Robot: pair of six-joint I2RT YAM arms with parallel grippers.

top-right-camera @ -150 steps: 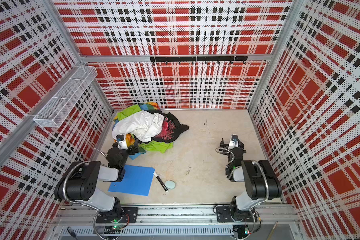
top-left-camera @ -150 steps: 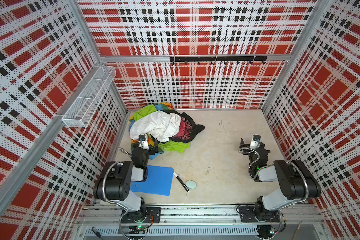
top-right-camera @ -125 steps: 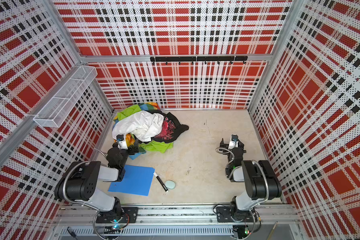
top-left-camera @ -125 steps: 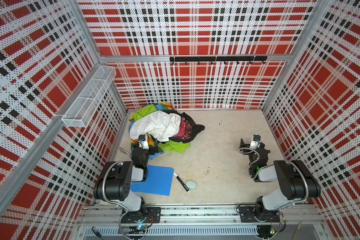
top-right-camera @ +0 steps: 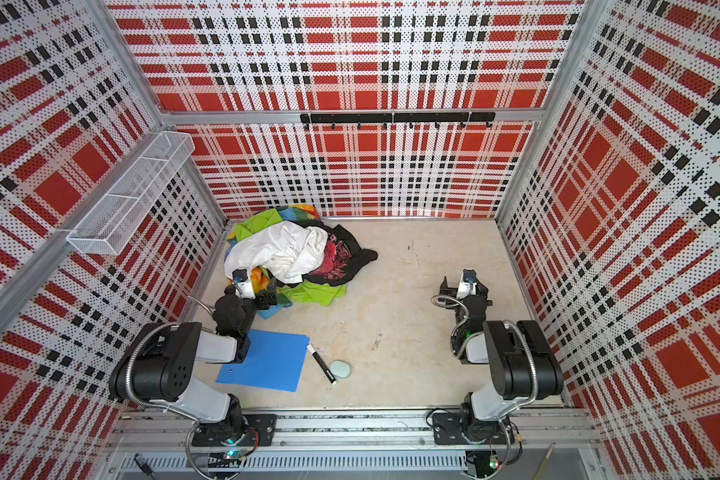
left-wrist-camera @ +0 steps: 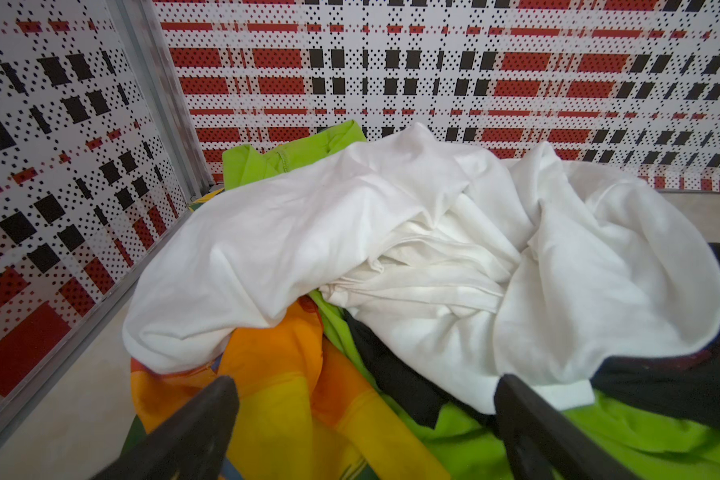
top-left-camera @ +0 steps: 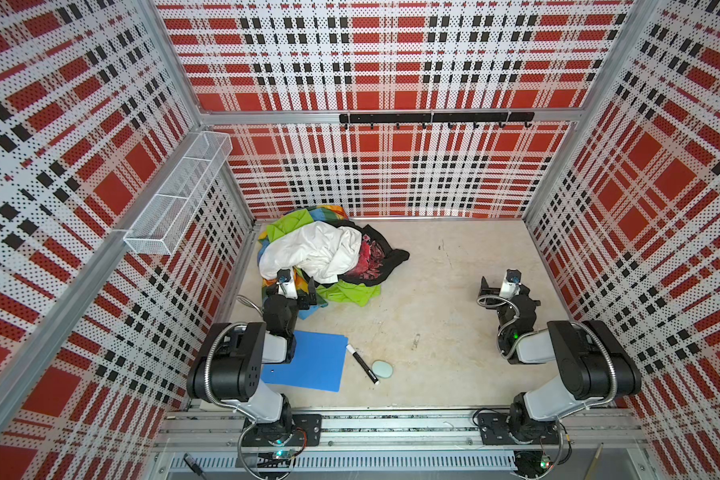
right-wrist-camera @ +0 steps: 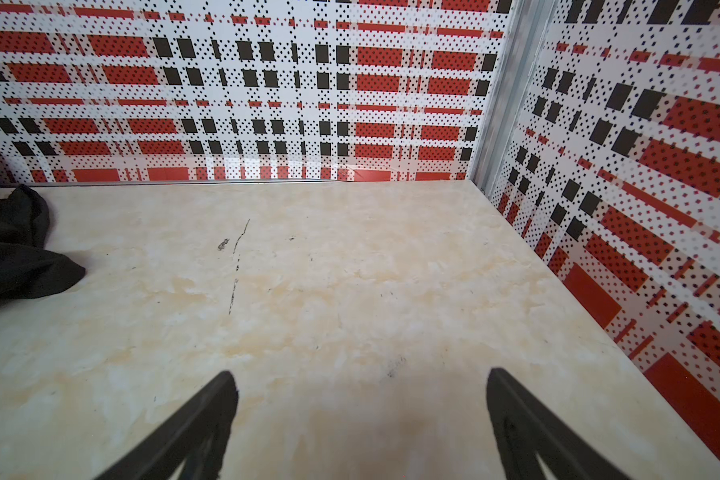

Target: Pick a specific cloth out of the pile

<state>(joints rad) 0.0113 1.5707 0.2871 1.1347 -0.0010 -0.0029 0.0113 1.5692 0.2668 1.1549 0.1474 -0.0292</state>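
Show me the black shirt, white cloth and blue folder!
black shirt [top-left-camera: 371, 257], in a top view, on its red print
white cloth [left-wrist-camera: 391, 216], left wrist view, its crumpled middle
blue folder [top-left-camera: 316, 359], in a top view, its bare middle

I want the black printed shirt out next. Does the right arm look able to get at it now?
Probably yes: the black shirt lies on the pile's side toward the right arm, only bare table between them, its jaws open. The white cloth overlaps its far edge.
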